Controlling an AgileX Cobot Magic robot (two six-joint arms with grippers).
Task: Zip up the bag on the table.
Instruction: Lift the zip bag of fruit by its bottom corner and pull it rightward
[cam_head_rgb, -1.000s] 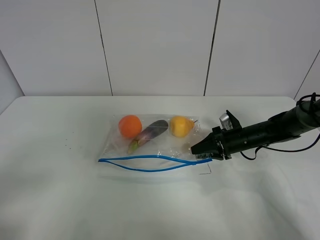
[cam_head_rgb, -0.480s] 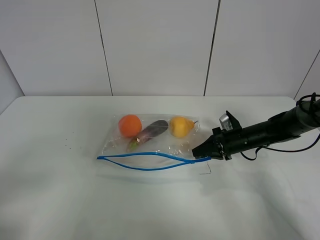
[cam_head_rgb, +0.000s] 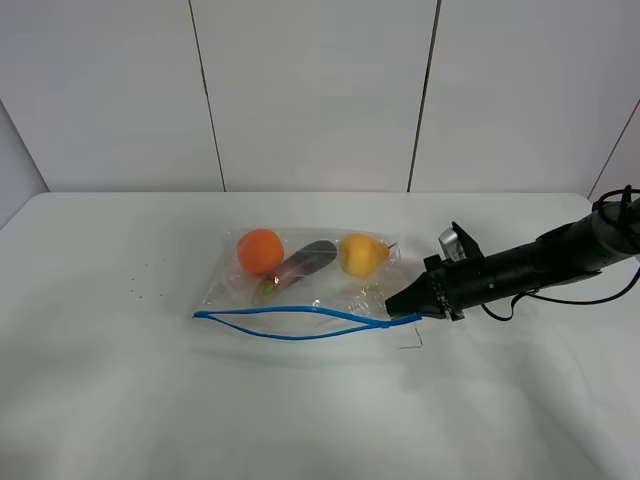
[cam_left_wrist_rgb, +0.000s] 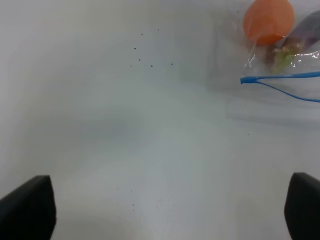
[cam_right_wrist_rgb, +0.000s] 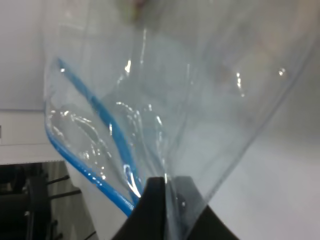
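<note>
While the bag (cam_head_rgb: 325, 292) lies flat near the middle of the bench (cam_head_rgb: 110, 400), its mouth stands open; the blue zipper strip (cam_head_rgb: 290, 336), on the bag's edge away from the fruit, splits into two lines that part along the middle and meet only at the ends. Inside the bag sit an orange (cam_head_rgb: 260, 251), an eggplant (cam_head_rgb: 300, 264) and a yellow fruit (cam_head_rgb: 359, 253), side by side along the bag's far edge. The right fingers (cam_head_rgb: 397, 298) are pressed together on the bag's clear film at the corner nearest the yellow fruit; in the right wrist view the plastic is caught between the tips and the blue strip runs just beside the pinch, though whether the strip itself is caught I cannot tell. The left fingers (cam_left_wrist_rgb: 27, 207) are spread wide and hold nothing; they hang well off the bag's orange end, with that end of the strip in their view.

The step in hand looks like anchoring one corner — no sealing has begun. The next move probably calls for the left fingers to come to the strip, bring the two tracks together and press along them while the right pinch keeps the edge taut; thin film could slip out, so the hold must stay firm. Whether the strip carries a slider I cannot tell.
</note>
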